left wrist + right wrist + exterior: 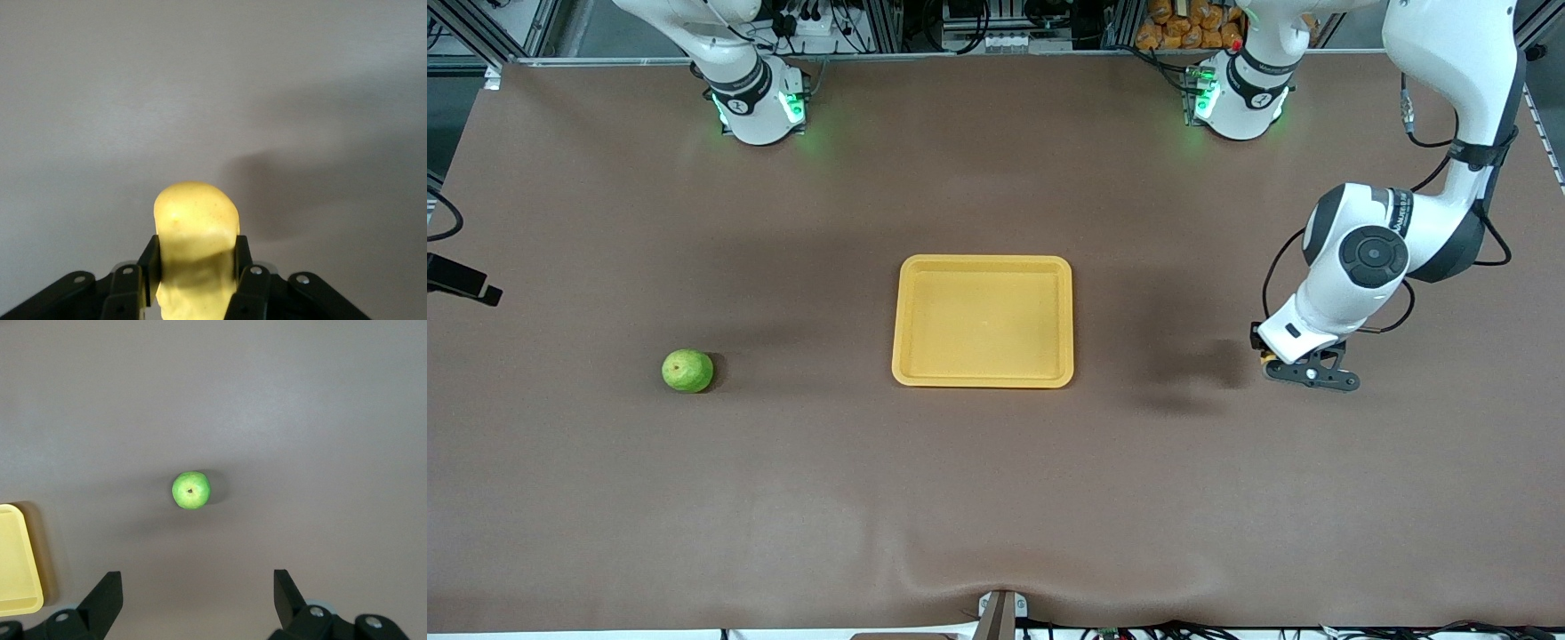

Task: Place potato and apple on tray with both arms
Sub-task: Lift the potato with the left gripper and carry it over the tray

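While the left end effector [197, 273] is hanging over the bare table [996, 498] toward the left arm's end, its two fingers [147, 263] are pressing against either side of the potato [195, 230], gripping it firmly. From the front camera only a sliver of yellow-orange is showing at the end effector [1303, 369], and a dark shadow is lying on the table beside it, between it and the tray [983, 378].

That yellow tray is sitting flat near the middle of the table with nothing on it. The apple [687, 370] is resting on the table toward the right arm's end, well apart from the tray and about level with the tray's edge nearest the front camera. Its stem dimple is facing upward in the right wrist view [191, 490].

Hovering high above the apple, the right end effector [197, 600] is standing with its fingers [107, 593] spread wide and holding nothing; a corner of the tray [17, 567] is showing at the edge of that same view. In the front view the right arm's base [751, 98] is appearing at the table's top edge, and a black finger of its gripper at the left edge of the picture.
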### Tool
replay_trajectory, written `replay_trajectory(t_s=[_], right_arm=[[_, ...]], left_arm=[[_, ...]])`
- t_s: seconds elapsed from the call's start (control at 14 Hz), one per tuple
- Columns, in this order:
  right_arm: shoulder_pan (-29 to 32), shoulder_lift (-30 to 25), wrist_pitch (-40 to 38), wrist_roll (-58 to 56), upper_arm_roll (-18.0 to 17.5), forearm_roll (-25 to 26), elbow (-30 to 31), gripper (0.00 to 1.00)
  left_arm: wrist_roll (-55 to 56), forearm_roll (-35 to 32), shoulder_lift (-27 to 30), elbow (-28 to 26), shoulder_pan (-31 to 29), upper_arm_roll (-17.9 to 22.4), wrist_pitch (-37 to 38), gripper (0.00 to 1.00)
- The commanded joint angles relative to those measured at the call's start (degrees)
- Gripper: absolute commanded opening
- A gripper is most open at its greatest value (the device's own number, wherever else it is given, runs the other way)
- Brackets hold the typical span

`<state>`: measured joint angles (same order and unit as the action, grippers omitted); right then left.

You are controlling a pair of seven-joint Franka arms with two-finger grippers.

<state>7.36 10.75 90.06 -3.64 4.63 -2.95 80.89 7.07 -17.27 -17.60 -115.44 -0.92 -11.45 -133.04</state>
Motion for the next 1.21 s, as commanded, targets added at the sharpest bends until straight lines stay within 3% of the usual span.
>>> replay_trajectory(t_s=[0.0, 0.43, 0.79, 1.14], right_arm=[[0.3, 0.2, -1.1, 0.2, -0.2, -0.6, -1.2, 1.0], [0.3, 0.1, -1.1, 0.2, -0.2, -0.6, -1.3, 1.0], [0.4, 0.1, -1.1, 0.2, -0.2, -0.6, -1.3, 1.0], [0.3, 0.1, -1.1, 0.2, -0.2, -0.6, -1.3, 1.0]], left_arm=[[3.0, -0.5, 0.3, 4.5, -0.1, -4.1, 7.2, 0.0], [10.4, -0.5, -0.7, 8.1, 0.6, -8.8, 10.6, 0.0], [18.1, -0.5, -1.1, 9.1, 5.7, -9.0, 10.7, 0.0], [22.7, -0.5, -4.3, 13.4, 10.5, -9.0, 11.4, 0.0]])
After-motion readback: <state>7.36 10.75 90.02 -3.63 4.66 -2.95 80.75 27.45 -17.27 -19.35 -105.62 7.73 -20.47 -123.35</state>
